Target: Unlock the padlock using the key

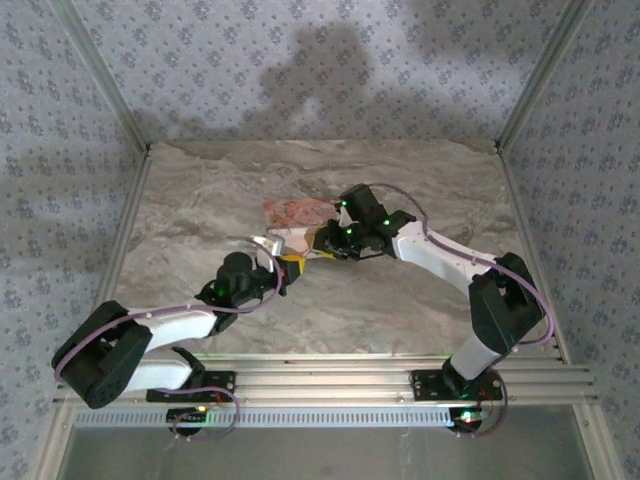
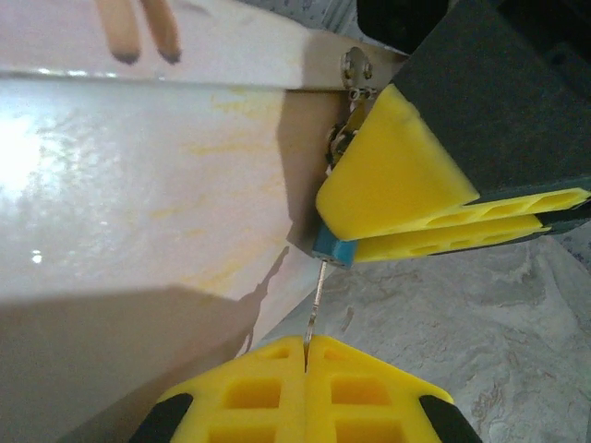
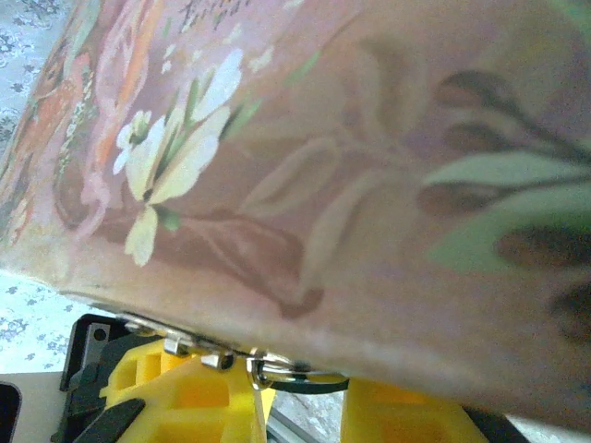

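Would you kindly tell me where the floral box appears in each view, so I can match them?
Top external: floral box near the picture's centre.
Left wrist: its pale glossy side fills the left.
Right wrist: its flowered face spans the top.
Shared landmark: the right tool's yellow fingers beside the box.

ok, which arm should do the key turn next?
Left. The left fingers pinch the key, blade reaching up to the blue padlock, which the right fingers hold by the box. Left likely just needs to twist.

Lettering on the floral box is too blurred to read.
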